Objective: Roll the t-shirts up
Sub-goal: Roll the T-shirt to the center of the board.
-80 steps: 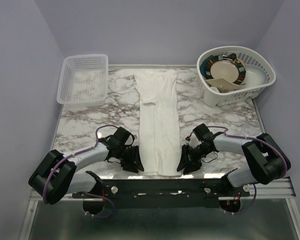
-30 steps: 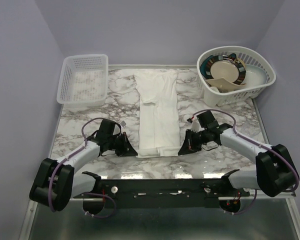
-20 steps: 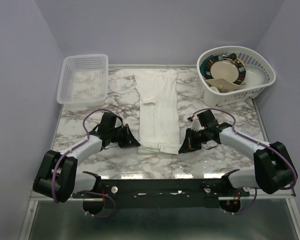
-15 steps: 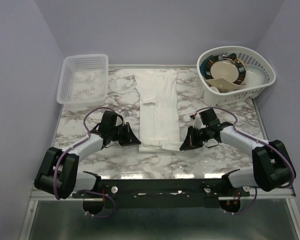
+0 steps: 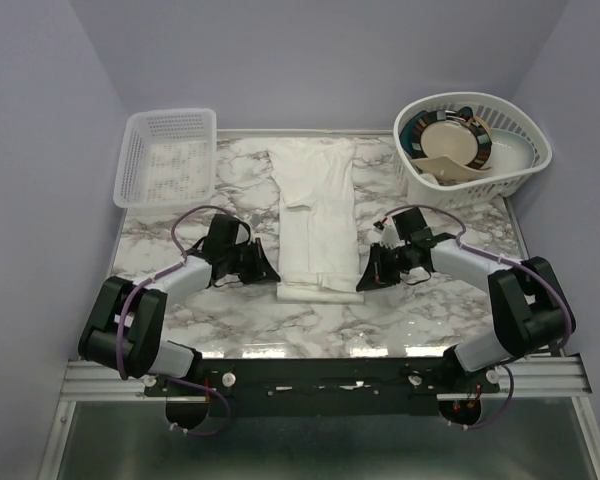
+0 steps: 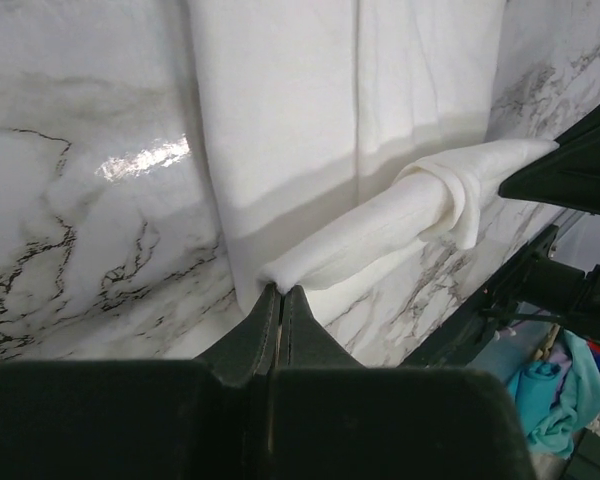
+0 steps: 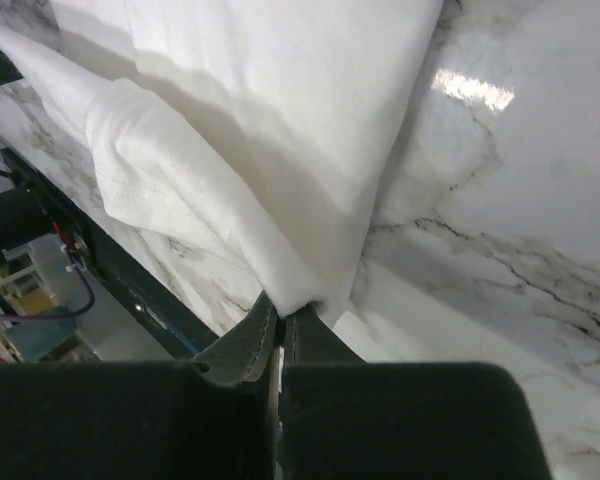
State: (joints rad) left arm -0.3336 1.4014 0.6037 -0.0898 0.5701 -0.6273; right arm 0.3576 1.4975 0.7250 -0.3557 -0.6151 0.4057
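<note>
t-shirt [image 5: 317, 200] is folded into a long strip running near to far down the middle of the table [image 5: 242, 180], between the mesh basket [image 5: 168, 160] far left and the dish basket [image 5: 472, 150] far right. The strip's near end is turned into a short roll [image 5: 318, 291]. left gripper [image 5: 268, 272] pinches the roll's left end and right gripper [image 5: 363, 279] the right end. Wrist views show both sets of jaws pressed together on cloth. Gripping both ends looks meant to keep the roll straight and even. My read: early, most of the strip is unrolled. Risk: one side leads and the roll goes conical.
</note>
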